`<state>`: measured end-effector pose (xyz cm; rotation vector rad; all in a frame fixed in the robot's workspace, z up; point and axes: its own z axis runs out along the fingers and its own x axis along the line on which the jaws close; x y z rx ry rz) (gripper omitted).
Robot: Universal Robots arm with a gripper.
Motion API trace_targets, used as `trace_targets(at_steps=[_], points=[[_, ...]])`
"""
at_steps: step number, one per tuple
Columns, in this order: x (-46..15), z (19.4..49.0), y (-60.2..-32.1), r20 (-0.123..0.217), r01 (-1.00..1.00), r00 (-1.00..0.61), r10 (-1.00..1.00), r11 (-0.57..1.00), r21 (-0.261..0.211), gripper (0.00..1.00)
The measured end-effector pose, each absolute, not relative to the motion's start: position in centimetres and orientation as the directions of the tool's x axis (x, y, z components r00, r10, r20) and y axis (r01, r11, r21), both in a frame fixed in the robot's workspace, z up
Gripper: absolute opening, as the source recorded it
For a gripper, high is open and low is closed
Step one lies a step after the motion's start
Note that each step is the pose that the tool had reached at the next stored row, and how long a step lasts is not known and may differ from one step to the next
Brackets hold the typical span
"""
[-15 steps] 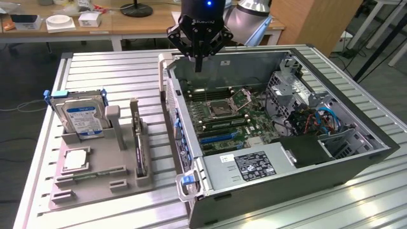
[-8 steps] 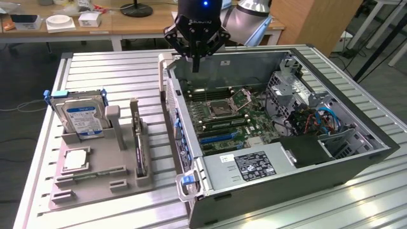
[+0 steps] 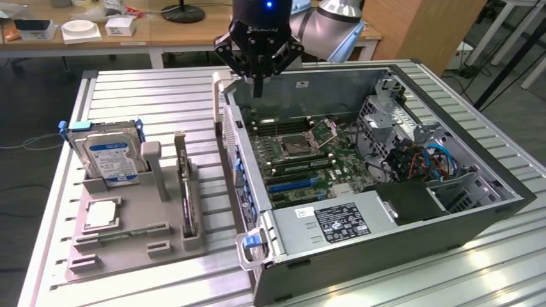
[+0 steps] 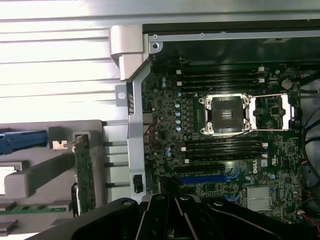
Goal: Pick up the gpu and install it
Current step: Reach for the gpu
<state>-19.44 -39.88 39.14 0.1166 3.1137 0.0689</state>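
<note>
**Colleague:** What does the exterior view give you?

**Operator:** I see my gripper [image 3: 257,86] hanging fingers-down over the far rim of an open computer case [image 3: 477,211]. Its fingers are pressed together with nothing between them. On the exterior view's left of the case, a grey holder tray [image 3: 128,256] sits on the slatted metal table [image 3: 137,83]. The gpu [image 3: 185,206] stands on edge in the tray slot nearest the case, well apart from the gripper. A hard drive [image 3: 107,157] with a blue-white label stands upright further toward the exterior view's left. A processor chip [image 3: 101,214] lies flat in the tray in front of it. The case's side wall, with pale handles [image 3: 247,249] at its ends, rises between the gpu and the motherboard [image 3: 316,160].

**Colleague:** And the wrist view?

**Operator:** I look past the gripper's black body onto the motherboard. There is a processor socket [image 4: 225,115] with its retaining frame swung open and dark memory slots [image 4: 220,80] on both sides. A blue expansion slot [image 4: 205,177] lies close to the gripper body. The gpu shows as a green board seen edge-on in the grey tray, with a silver bracket [image 4: 60,145] at one end. The case's metal frame [image 4: 135,125] lies between the gpu and the blue slot. A blue drive caddy [image 4: 22,140] sits beside the tray's upright.
</note>
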Motion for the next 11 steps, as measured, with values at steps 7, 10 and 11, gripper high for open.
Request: trace_targets(at_steps=[7, 10, 11], points=[[-20.2, 39.1, -39.9, -0.023, 0.074, -0.997, 0.075, 0.996, 0.045, 0.11], [-20.6, 39.1, -39.9, -0.023, 0.074, -0.997, 0.075, 0.996, 0.045, 0.11], [-20.7, 39.1, -39.9, -0.023, 0.074, -0.997, 0.075, 0.996, 0.045, 0.11]])
